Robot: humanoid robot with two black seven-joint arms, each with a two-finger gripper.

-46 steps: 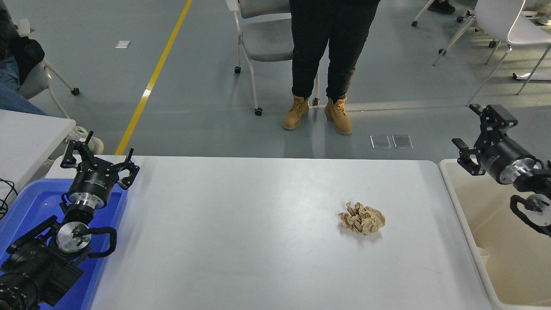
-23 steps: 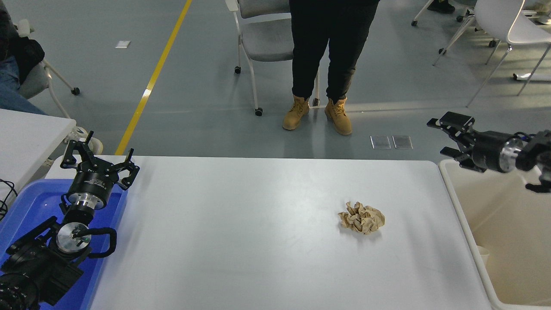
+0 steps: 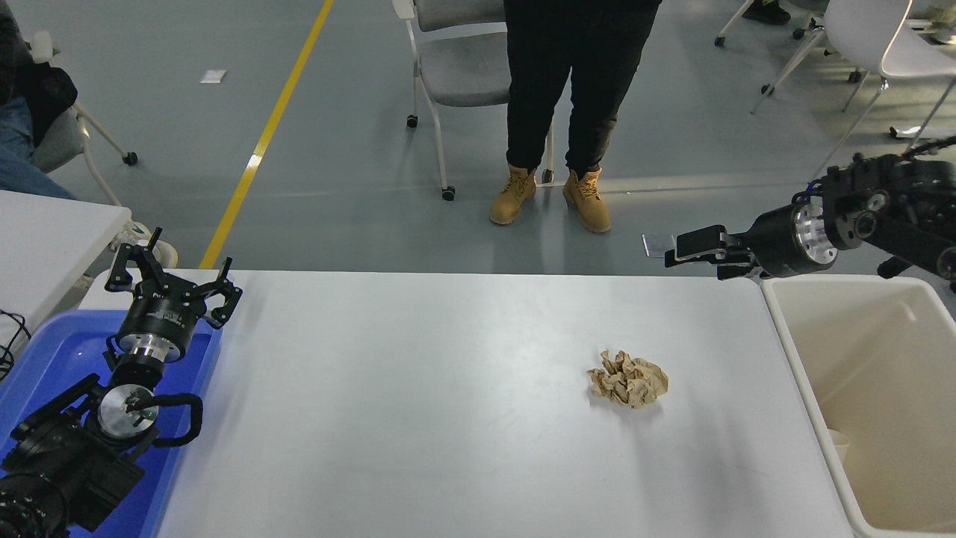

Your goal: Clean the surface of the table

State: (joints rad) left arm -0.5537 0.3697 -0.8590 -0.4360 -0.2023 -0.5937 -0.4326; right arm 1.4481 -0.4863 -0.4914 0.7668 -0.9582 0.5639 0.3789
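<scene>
- Reach step: my right gripper hangs beyond the table, far from the paper wad; jaw state unclear.
- Next: descend onto the wad.
- Left gripper parked, spread open.

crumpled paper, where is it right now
The crumpled brown paper lies on the table surface, right of centre in the head view, left of the beige tub.

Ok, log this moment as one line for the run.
paper wad: on table, untouched | right gripper: above far right table edge, pointing left, empty | left gripper: parked over blue tray, open | tub: right of table
</scene>
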